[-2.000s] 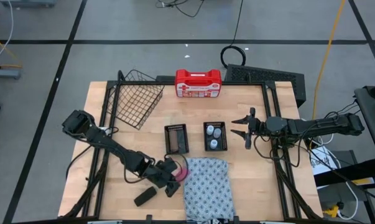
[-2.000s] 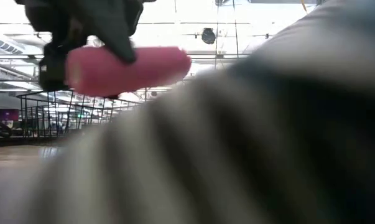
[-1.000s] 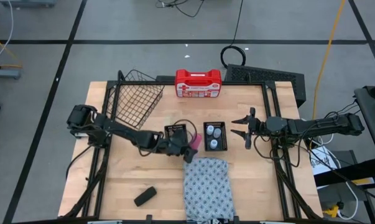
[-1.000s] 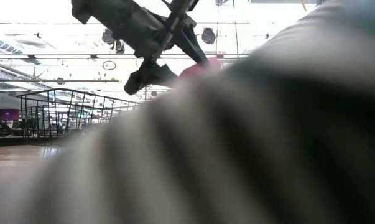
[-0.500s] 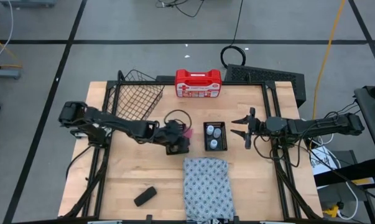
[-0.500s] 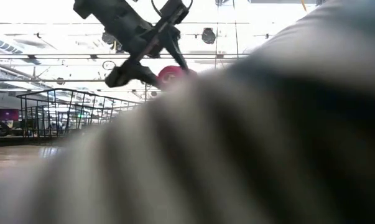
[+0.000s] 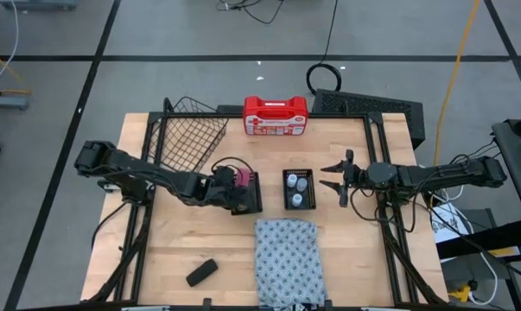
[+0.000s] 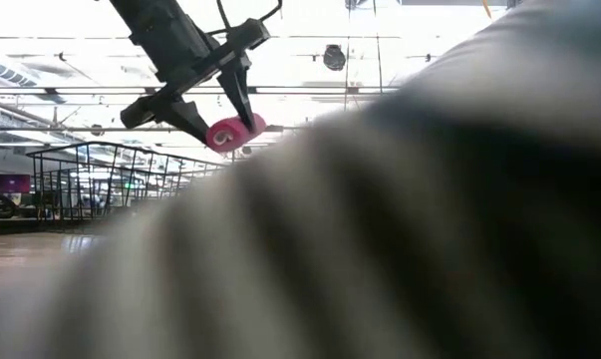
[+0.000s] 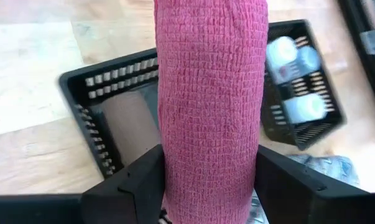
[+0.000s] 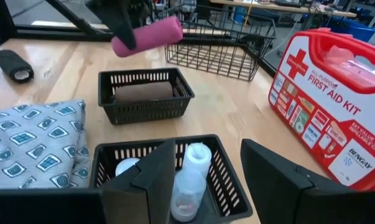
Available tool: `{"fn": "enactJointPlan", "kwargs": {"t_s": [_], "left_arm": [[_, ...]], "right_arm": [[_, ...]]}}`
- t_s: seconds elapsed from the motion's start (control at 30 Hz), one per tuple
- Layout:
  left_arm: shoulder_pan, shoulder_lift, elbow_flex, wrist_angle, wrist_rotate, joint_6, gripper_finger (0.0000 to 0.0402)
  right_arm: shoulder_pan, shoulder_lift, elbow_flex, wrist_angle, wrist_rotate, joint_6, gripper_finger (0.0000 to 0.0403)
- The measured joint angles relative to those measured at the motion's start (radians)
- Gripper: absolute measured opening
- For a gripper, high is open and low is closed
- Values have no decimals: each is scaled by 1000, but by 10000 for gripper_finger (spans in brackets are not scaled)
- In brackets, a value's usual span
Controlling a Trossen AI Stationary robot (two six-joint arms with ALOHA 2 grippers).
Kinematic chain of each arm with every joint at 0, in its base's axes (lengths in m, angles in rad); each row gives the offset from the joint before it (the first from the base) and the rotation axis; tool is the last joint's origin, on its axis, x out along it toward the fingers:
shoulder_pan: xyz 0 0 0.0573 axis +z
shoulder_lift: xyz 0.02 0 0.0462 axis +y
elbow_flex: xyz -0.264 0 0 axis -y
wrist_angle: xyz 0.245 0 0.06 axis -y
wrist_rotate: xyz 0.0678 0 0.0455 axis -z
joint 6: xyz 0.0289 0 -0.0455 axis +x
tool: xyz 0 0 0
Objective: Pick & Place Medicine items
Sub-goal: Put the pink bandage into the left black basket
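A pink roll [image 7: 240, 177] hangs over the left black tray [image 7: 253, 206], with my left gripper [image 7: 232, 184] shut on it; it also shows in the low view [image 8: 235, 131] and right wrist view [image 10: 148, 35]. A brown roll [image 9: 128, 124] lies in that tray. The right black tray [image 7: 298, 204] holds whitish bottles [image 10: 190, 168]. A black roll [image 7: 201, 272] lies on the table near the front left. My right gripper [image 7: 333, 177] stands open just right of the bottle tray, with nothing between its fingers. My left gripper pinches the pink roll between its two fingers [image 9: 137, 180], which lie across the roll near one end [image 10: 122, 42]. The fingers slant down from the table's left. The roll is lifted clear above the left tray, nearly level, its free end sticking out past the fingers.
A patterned cloth [image 7: 287, 259] lies at the front middle and fills most of the low view. A red-and-white first aid case [image 7: 276, 116] stands at the far edge, and a wire basket [image 7: 191, 134] sits tipped at the far left.
My left gripper has carried the pink roll from the cloth's far edge, between the two trays, toward the table's left and far edges and a little up, over the left tray. The wrist has rolled, and the roll has turned with it.
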State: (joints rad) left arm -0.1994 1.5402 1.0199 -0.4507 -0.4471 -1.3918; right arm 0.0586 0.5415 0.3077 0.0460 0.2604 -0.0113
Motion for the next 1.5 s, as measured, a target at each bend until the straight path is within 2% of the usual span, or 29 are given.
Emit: {"fn": "enactJointPlan", "kwargs": {"t_s": [0.2,0.4,0.67,0.83,1.0,1.5], "left_arm": [[1,16,1,37,-2,10,223],[9,70,0,110,5,-48,223],[55,138,0,144,183,-50,223],[67,143,0,140,185,-45,223],[68,143,0,146,185,22,223],[71,143,0,134,186,19,224]], "right_arm": [[0,1,0,3,0,0,171],[0,1,0,3,0,0,171],[0,1,0,6,0,0,171],[0,1,0,7,0,2,171],[0,1,0,6,0,1,171],[0,1,0,6,0,0,171]]}}
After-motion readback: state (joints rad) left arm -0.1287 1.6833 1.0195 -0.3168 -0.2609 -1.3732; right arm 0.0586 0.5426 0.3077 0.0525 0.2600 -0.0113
